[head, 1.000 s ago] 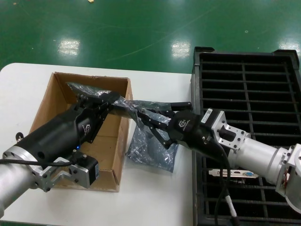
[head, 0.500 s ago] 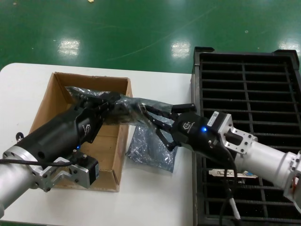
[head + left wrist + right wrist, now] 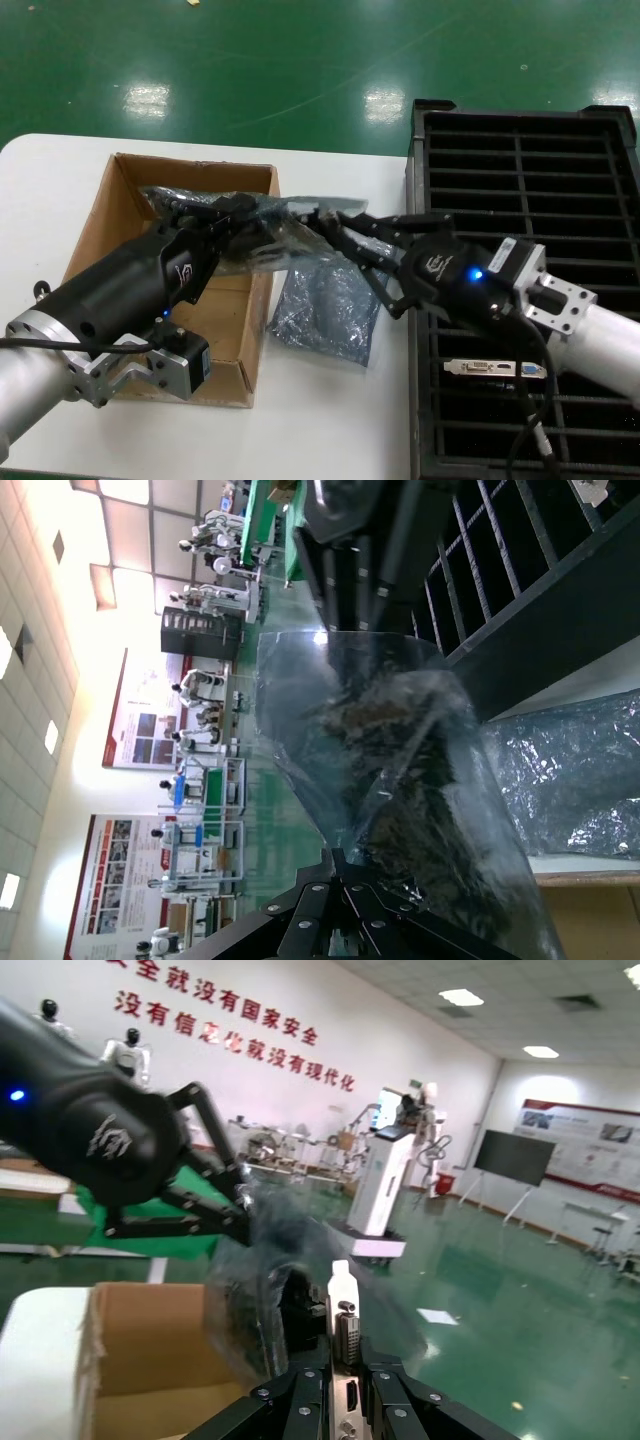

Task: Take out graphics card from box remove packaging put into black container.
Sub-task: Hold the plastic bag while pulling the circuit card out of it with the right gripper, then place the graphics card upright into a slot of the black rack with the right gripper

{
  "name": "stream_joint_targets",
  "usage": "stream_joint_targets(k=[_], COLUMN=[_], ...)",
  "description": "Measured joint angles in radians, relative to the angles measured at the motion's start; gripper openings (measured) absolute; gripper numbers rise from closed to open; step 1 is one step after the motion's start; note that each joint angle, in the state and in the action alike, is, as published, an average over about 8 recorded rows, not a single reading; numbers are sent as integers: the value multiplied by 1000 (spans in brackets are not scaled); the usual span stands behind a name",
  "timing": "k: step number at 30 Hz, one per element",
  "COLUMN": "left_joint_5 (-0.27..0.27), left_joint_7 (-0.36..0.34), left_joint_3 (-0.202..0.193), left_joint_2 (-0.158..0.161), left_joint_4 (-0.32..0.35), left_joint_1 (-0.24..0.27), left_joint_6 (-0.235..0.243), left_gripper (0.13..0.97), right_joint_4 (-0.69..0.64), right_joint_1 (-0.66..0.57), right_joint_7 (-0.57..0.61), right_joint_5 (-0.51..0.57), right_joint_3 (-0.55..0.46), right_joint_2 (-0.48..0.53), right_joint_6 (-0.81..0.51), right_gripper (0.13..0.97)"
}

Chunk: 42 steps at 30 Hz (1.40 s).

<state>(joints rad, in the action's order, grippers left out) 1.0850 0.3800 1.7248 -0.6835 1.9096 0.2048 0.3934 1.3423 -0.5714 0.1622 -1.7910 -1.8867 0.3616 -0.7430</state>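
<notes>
The brown box (image 3: 110, 215) stands on the white table, and my left gripper (image 3: 232, 215) hovers over its far right corner. It is shut on the dark smoky packaging (image 3: 268, 238), which stretches rightwards above the box wall. The right wrist view shows my right gripper (image 3: 345, 1355) shut on the silver bracket of the graphics card (image 3: 343, 1305), whose board is still partly inside the packaging (image 3: 270, 1290). In the head view that right gripper (image 3: 328, 228) sits just right of the box. The black container (image 3: 600, 200) lies to the right. My left gripper (image 3: 335, 855) pinches the packaging (image 3: 400, 780).
A paler blue-grey plastic bag (image 3: 325, 312) lies flat on the table between box and container. Another graphics card (image 3: 495, 368) sits in a near slot of the container. Green floor lies beyond the table's far edge.
My right arm has drawn back to the right, towards the container, with the card's bracket in its jaws. The packaging has stretched out between the two grippers. The left arm has barely moved.
</notes>
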Motion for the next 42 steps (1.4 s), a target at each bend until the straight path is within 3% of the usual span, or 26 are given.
stream_joint_targets(k=[10, 19, 33, 42], left_joint_5=[0, 0, 0, 0], left_joint_7=[0, 0, 0, 0], left_joint_3=[0, 0, 0, 0], left_joint_2=[0, 0, 0, 0], left_joint_4=[0, 0, 0, 0], left_joint_1=[0, 0, 0, 0], left_joint_6=[0, 0, 0, 0], left_gripper=[140, 140, 140, 140], right_joint_4=[78, 218, 455, 554], right_joint_1=[25, 80, 306, 414], right_joint_7=[-6, -47, -84, -120], right_joint_5=[-17, -35, -87, 4], right_joint_3=[39, 105, 356, 415], right_joint_2=[51, 190, 411, 532], right_joint_6=[14, 0, 54, 112], right_gripper=[177, 177, 177, 177])
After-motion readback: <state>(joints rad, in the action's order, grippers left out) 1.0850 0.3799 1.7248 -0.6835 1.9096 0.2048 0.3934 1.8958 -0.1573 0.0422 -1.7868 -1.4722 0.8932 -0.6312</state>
